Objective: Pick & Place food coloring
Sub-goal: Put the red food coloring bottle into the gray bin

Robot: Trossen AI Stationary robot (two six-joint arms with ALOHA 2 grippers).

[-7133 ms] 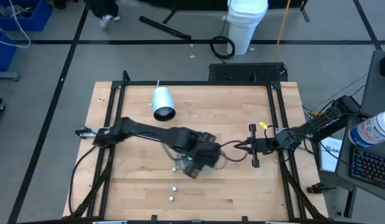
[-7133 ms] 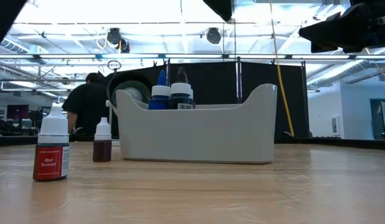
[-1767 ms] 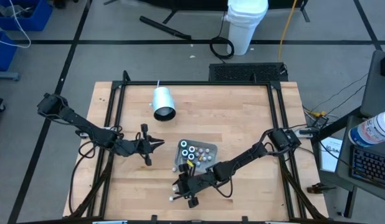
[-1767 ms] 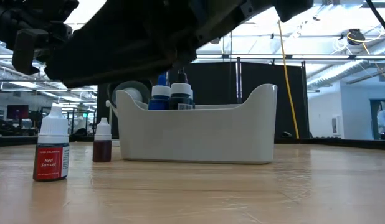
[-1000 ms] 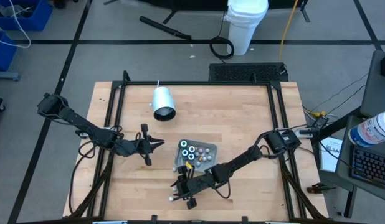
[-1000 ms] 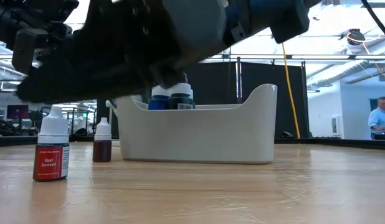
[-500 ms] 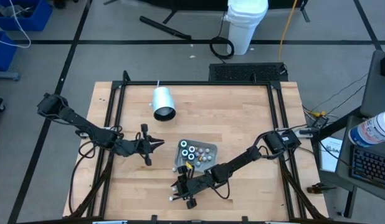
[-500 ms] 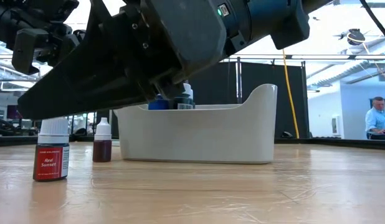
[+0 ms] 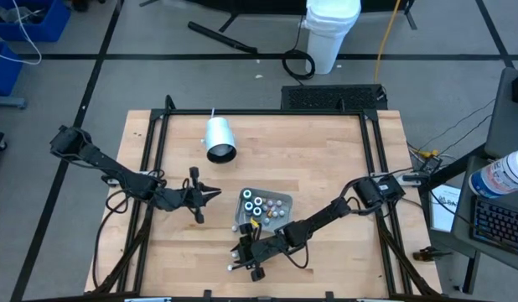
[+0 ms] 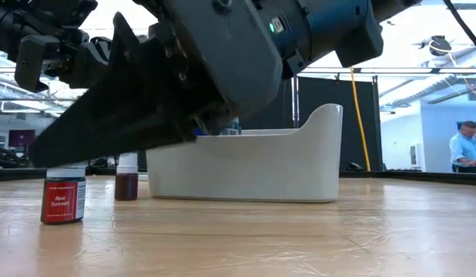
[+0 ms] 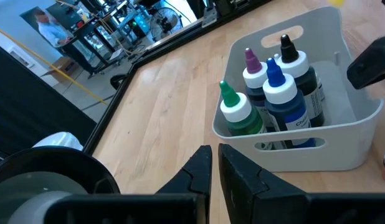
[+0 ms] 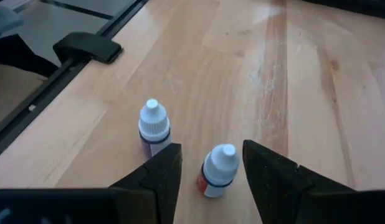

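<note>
near the front of the counter (image 9: 326, 168), my right gripper (image 12: 208, 165) is wide around a small bottle (image 12: 217, 170). my left gripper (image 11: 213, 163) waits pinched together, empty.

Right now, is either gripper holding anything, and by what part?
Nothing is held. The right gripper is open, straddling a small white-capped bottle standing on the table, not yet closed on it. The left gripper is shut and empty.

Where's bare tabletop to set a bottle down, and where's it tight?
Free: the far right corner of the table, right of the white cup. Tight: near the tray of bottles, where the right gripper straddles a small bottle.
</note>
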